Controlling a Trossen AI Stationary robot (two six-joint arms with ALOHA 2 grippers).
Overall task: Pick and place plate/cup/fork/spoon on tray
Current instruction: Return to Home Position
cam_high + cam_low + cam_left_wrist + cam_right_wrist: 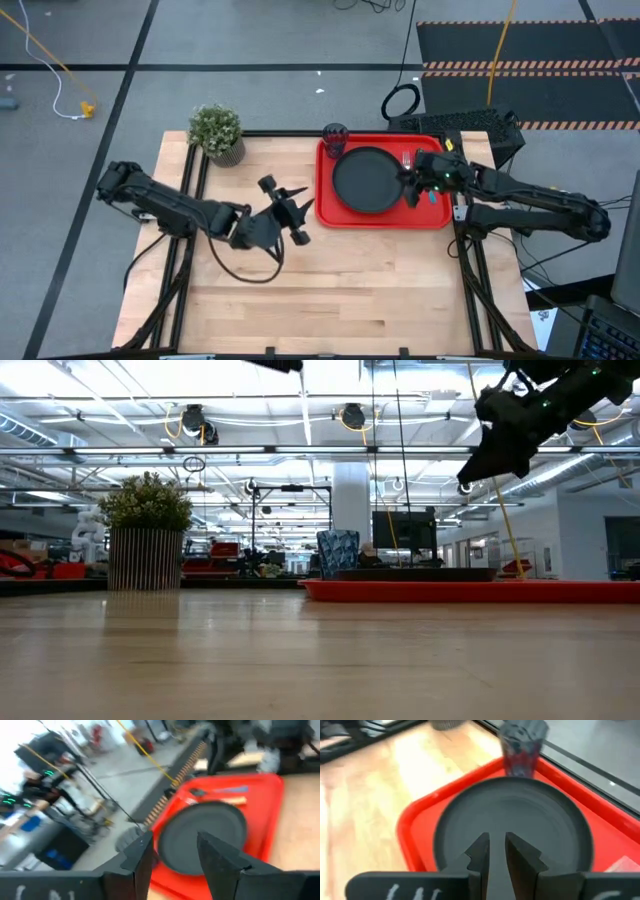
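Observation:
The red tray lies at the table's far right. The black plate lies on it, and the dark cup stands upright in its far left corner. The fork and the blue-handled spoon lie flat on the tray, right of the plate. My right gripper hovers above the plate's right side, raised clear of the tray, its fingers nearly together and empty. My left gripper is open and empty, left of the tray.
A potted green plant stands at the table's far left. Bare wood lies in front of the tray and across the near half of the table. A black cable loops under the left arm.

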